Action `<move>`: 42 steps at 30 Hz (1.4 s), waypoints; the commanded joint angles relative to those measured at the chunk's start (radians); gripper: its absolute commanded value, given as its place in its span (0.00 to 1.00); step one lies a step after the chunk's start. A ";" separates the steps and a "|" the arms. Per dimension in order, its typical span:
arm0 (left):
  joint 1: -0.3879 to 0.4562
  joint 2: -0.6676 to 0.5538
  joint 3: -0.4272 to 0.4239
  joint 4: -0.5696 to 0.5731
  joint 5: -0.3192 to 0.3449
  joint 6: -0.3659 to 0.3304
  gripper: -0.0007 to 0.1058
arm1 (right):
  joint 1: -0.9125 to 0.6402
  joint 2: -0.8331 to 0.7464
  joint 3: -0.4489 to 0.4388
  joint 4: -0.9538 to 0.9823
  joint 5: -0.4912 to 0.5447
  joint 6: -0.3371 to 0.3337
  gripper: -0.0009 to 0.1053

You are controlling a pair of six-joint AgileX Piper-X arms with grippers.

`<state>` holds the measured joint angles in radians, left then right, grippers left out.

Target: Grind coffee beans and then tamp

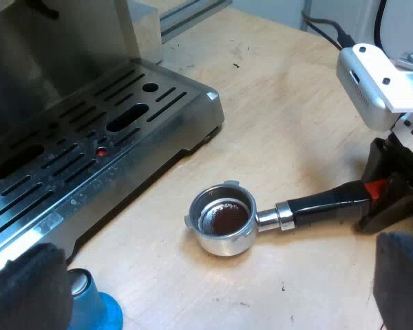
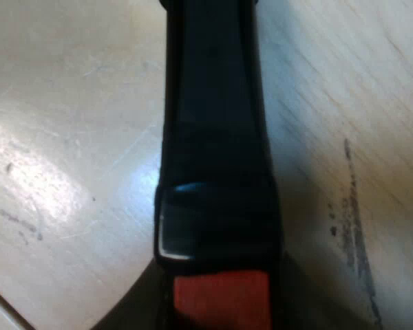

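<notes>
Left gripper (image 1: 213, 282): jaws wide apart, holding nothing, hovering over the pale wooden surface (image 1: 289, 110). Between its two dark fingers (image 1: 24, 289) lies a round metal holder (image 1: 220, 242) with a black handle ending in red. It is loose on the surface, not locked in, and sits near the corner of the machine's tray without touching it. The basket faces up with dark coffee grounds (image 1: 225, 218) in the bottom, well under the rim.

Right gripper (image 1: 384, 199): jaws clamped on the metal holder at the handle's far end, right at the red part. In the right wrist view, the black handle (image 2: 213, 137) runs straight away from the camera over the surface, with the red end (image 2: 221, 299) nearest the jaws.

Blue tamper (image 1: 96, 313) stands on the surface just beside one left finger, untouched, close to the tray's edge.

Steel espresso machine (image 1: 55, 62) shows its slotted drip tray (image 1: 144, 117), with a small red dot (image 1: 102, 151) in one slot.
</notes>
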<state>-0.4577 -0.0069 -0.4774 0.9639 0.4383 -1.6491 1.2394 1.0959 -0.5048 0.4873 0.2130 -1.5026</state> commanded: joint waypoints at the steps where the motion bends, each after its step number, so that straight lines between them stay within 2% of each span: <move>1: -0.005 -0.011 -0.006 -0.002 -0.008 -0.016 0.84 | -0.003 -0.013 0.009 -0.052 0.010 0.012 0.01; 11: -0.005 0.146 -0.006 -0.004 -0.006 -0.016 0.84 | -0.003 -0.013 0.049 -0.127 0.023 0.012 0.01; 19: -0.005 0.325 -0.006 -0.004 0.039 0.016 0.84 | -0.003 -0.013 0.049 -0.110 0.021 0.014 0.01; 23: -0.005 0.375 -0.006 -0.004 0.088 0.048 0.84 | -0.003 -0.013 0.049 -0.105 0.011 0.066 0.01; 26: -0.005 0.396 -0.006 -0.004 0.124 0.061 0.84 | -0.003 -0.013 0.049 -0.103 0.009 0.072 0.01; 28: -0.005 0.398 -0.006 -0.006 0.124 0.061 0.84 | -0.003 -0.013 0.049 -0.099 0.006 0.072 0.05; 31: -0.005 0.401 -0.006 -0.006 0.127 0.061 0.84 | -0.003 -0.013 0.049 -0.082 -0.018 0.086 0.29; 32: -0.005 0.401 -0.006 -0.006 0.127 0.061 0.84 | -0.003 -0.013 0.049 -0.078 -0.019 0.087 0.32; 34: -0.005 0.401 -0.006 -0.006 0.127 0.061 0.84 | -0.003 -0.013 0.049 -0.065 -0.034 0.095 0.45; 37: -0.005 0.401 -0.006 -0.006 0.127 0.061 0.84 | -0.003 -0.013 0.049 -0.035 -0.038 0.104 0.52; 42: -0.005 0.401 -0.006 -0.006 0.138 0.061 0.84 | -0.003 -0.013 0.043 0.041 -0.063 0.153 0.52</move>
<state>-0.4577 0.3920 -0.4774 0.9644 0.5633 -1.5953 1.2394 1.0830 -0.4624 0.4743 0.1672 -1.3649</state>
